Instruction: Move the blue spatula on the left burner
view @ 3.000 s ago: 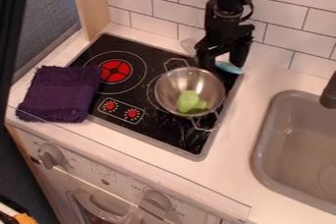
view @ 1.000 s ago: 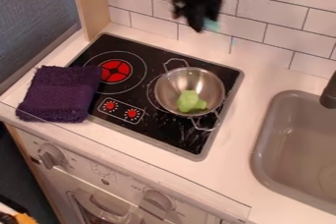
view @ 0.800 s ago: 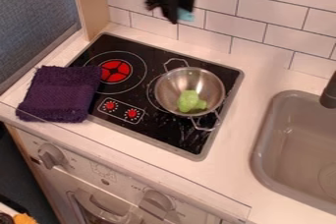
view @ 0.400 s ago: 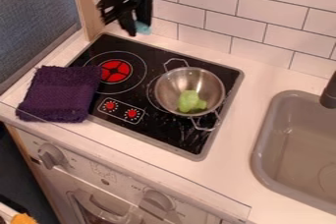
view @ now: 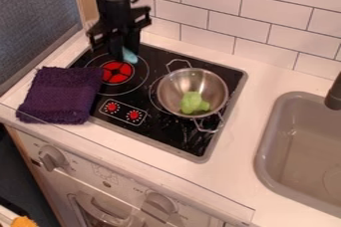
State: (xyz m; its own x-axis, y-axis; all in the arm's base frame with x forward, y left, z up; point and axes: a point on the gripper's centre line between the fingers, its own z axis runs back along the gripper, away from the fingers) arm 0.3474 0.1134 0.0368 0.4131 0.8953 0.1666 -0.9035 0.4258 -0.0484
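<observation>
Blue spatula [view: 130, 57] held in the hand [view: 125, 54], at 1 o'clock from the red middle of the left burner [view: 117, 72]. Hand looked closed down on it; width of gap not readable, much of the spatula hidden. Contact with the stove top [view: 166, 137]: could not tell.

Step, as judged: setting down. Wanted a slight shift toward 7 o'clock to centre the piece, then slow, level lowering until it was supported, and only then release; a drop could have sent it skidding on the smooth surface.

Purple cloth [view: 60, 94] lay at 8 o'clock, close by the burner; a snag risk, best given room. Metal bowl [view: 212, 82] at 4 o'clock, green thing [view: 193, 102] inside, well apart. Straight lift after release seemed wise, to avoid dragging the spatula.
</observation>
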